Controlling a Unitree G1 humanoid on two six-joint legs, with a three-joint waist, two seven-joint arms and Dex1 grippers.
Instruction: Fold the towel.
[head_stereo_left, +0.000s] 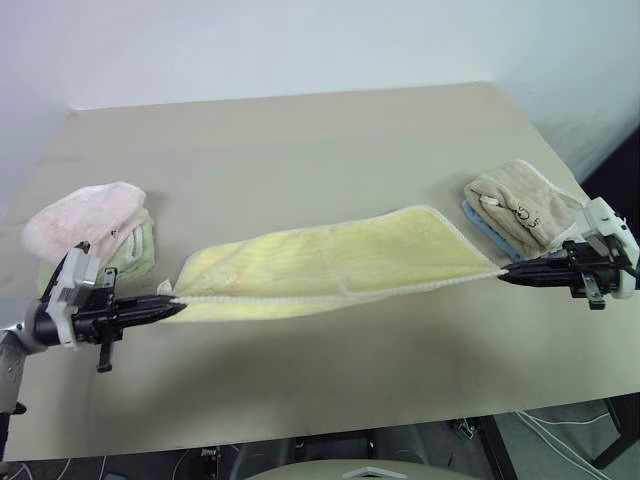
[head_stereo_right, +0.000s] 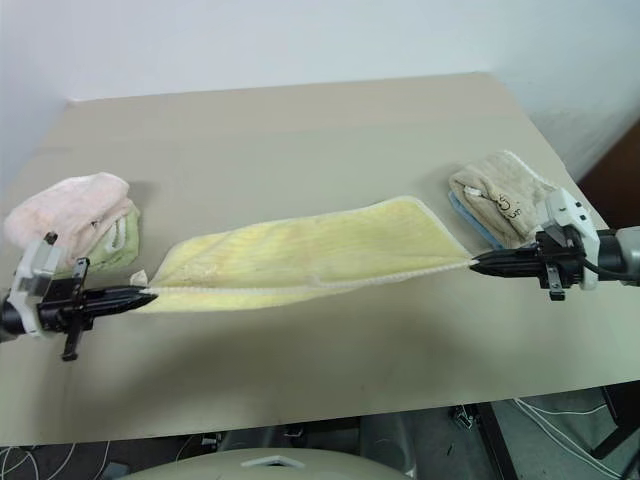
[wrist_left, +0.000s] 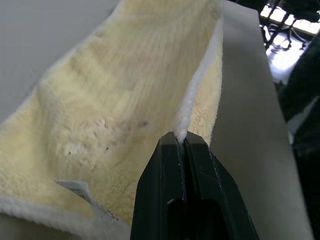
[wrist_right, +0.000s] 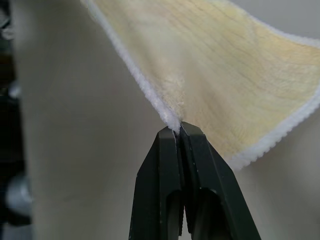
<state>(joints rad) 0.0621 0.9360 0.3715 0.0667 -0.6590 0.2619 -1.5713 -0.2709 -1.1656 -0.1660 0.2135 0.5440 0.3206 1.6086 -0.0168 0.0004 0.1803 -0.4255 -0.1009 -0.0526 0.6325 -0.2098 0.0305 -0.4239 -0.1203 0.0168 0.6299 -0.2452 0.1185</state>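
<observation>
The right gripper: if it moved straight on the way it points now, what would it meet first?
The towel itself. The right gripper is shut on its corner and points along the stretched edge toward the left gripper, so it would likely push into the cloth first.

Lying stretched lengthwise across the middle of the surface (head_stereo_left: 320, 140): the towel (head_stereo_left: 340, 262), pale yellow terry with whitish piped edging, doubled over along its length. Being held taut by its near edge at both ends, sagging slightly between, with a small white label showing near the left end.
</observation>
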